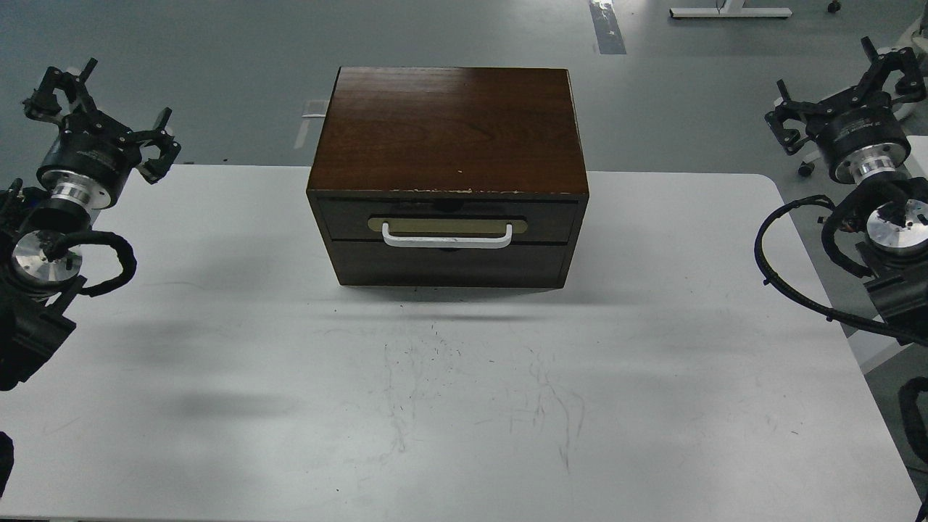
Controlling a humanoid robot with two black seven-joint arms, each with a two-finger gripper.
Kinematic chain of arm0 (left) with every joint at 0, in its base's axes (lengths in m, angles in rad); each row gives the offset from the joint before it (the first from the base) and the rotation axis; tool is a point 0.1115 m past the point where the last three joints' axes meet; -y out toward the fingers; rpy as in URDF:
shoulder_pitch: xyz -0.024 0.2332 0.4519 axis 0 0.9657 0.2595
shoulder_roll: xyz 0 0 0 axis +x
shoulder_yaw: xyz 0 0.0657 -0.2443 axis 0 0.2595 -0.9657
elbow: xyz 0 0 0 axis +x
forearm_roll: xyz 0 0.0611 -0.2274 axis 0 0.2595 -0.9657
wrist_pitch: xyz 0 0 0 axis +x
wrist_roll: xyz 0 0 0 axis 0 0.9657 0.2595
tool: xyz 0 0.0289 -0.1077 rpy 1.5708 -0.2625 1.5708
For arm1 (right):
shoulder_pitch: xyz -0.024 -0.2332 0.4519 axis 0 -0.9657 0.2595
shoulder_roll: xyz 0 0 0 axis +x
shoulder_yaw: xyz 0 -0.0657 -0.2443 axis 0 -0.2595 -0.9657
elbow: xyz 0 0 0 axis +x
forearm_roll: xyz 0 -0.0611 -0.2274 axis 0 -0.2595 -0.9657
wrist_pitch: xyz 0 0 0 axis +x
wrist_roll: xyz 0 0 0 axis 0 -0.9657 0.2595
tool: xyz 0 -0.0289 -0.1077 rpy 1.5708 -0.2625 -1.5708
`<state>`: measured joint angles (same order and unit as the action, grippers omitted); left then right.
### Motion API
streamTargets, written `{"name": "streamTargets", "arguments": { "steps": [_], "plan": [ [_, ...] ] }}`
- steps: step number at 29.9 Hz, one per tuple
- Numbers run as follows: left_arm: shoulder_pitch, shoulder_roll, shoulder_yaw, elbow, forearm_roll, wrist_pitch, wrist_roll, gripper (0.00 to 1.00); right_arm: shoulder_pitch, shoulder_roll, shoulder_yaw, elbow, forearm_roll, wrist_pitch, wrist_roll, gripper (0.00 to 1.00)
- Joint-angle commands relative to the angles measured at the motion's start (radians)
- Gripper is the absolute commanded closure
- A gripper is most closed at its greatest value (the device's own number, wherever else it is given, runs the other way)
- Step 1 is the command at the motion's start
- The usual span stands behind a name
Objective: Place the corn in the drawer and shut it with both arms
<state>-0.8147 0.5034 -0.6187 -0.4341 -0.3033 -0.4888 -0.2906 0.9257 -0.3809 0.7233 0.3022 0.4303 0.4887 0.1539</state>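
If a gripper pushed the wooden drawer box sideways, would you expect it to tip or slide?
The drawer box would probably slide: it looks wide, low and flat-based. The smooth white table likely offers little grip. It seems rigid.

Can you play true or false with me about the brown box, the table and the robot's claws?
1. The drawer is shut. True.
2. Corn lies on the table. False: no corn is in view.
3. Both claws are open. True: the left claw and right claw have their fingers spread.
4. The right claw holds the handle. False: it is at the table's right edge, holding nothing.
5. The box lies on its side. False: it stands upright.
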Motion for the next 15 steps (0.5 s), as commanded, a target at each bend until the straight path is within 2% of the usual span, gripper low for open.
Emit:
{"name": "streamTargets", "arguments": {
  "steps": [1,6,9,15],
  "plan": [
    [0.0,-0.005,0.025,0.002,0.009,0.0,0.002,0.02,-0.005,0.002,-0.024,-0.002,-0.01,0.0,0.001,0.0],
    [0.002,-0.038,0.135,0.0,0.087,0.0,-0.01,0.02,-0.008,0.017,-0.114,-0.002,-0.012,0.0,0.003,0.0],
    [0.0,-0.045,0.14,-0.003,0.111,0.0,-0.028,0.02,-0.008,0.023,-0.119,0.0,-0.012,0.0,0.003,0.0],
    [0.0,-0.04,0.137,-0.002,0.135,0.0,-0.032,0.02,-0.005,0.027,-0.116,0.0,-0.012,0.0,0.004,0.0]
  ]
}}
